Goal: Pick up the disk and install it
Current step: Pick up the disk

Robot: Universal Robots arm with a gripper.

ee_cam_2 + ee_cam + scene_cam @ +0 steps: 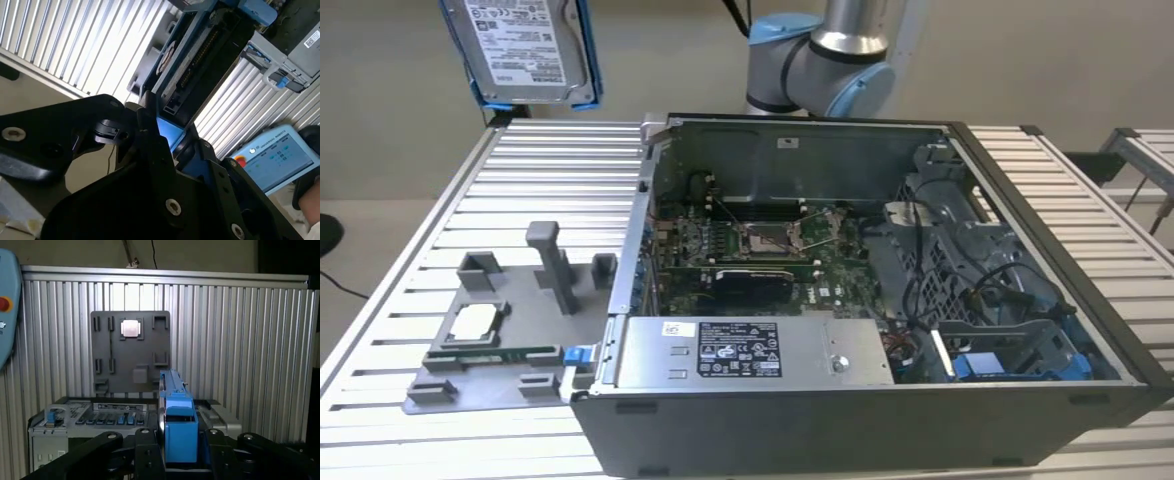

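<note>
arm (851,40) — silver tube, blue joint caps (865,92) | tool (181,450) — black, screwed

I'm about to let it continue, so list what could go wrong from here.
1. The hand grips the disk at one end of its blue carrier, with most of it jutting out beyond the fingers. It could tilt or slip in transit.
2. Black cables loop across the open case near the blue bay at the exterior view's right. The disk might snag them going in.

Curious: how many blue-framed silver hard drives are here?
1: blue-railed silver-grey hard drive, in the black gripper, exterior view's upper left. The open grey computer case may hide more.
</note>
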